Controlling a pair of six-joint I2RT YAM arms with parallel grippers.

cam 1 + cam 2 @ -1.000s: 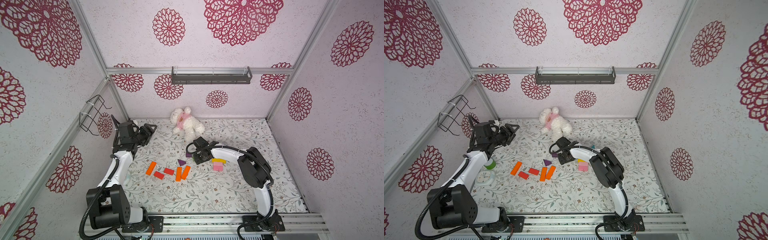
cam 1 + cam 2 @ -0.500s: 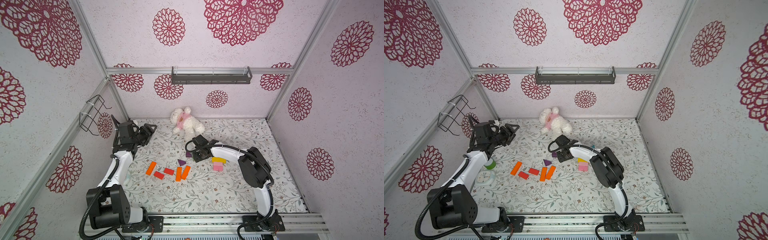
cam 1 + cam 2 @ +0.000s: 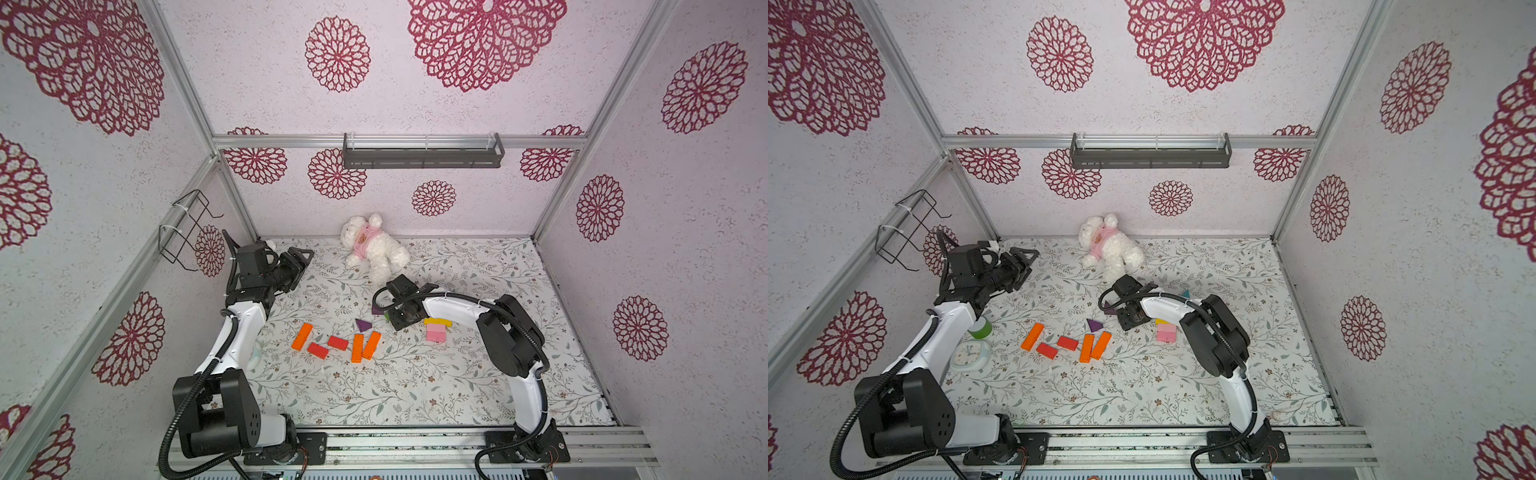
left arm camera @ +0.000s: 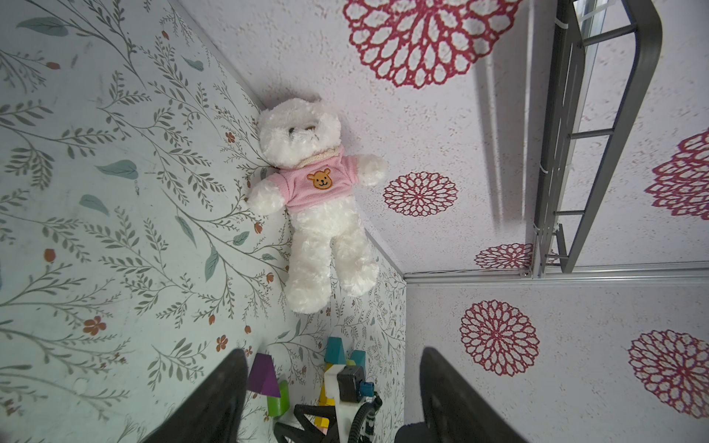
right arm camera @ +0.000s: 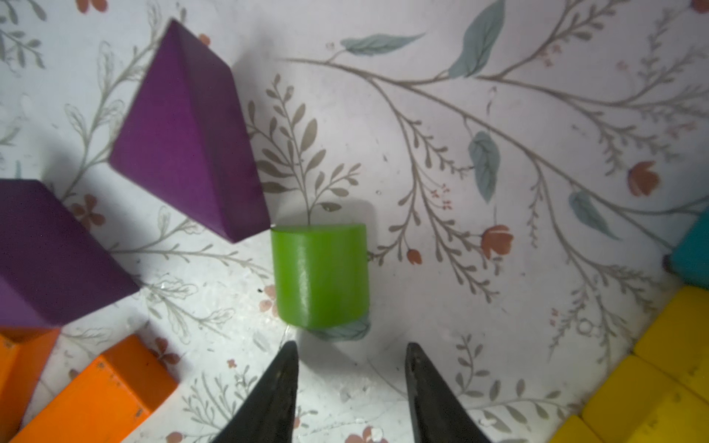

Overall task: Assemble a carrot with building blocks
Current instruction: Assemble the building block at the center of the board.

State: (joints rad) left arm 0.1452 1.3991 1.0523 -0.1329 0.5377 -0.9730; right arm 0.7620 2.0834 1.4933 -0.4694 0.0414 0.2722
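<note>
Right gripper (image 5: pixel 351 347) fingers sat narrowly parted, empty, near green cylinder (image 5: pixel 320 274); you needed to straddle it squarely, missing purple triangle (image 5: pixel 184 130).

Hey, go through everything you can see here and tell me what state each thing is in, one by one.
left pincer: open, empty, raised.
right pincer: open, empty, aimed at the green cylinder.
green cylinder: lying on its side, not gripped.
purple triangles: lying loose, not gripped.
orange bars: lying flat, unstacked.
red bars: lying flat, unstacked.
plush bear: lying on its back.
</note>
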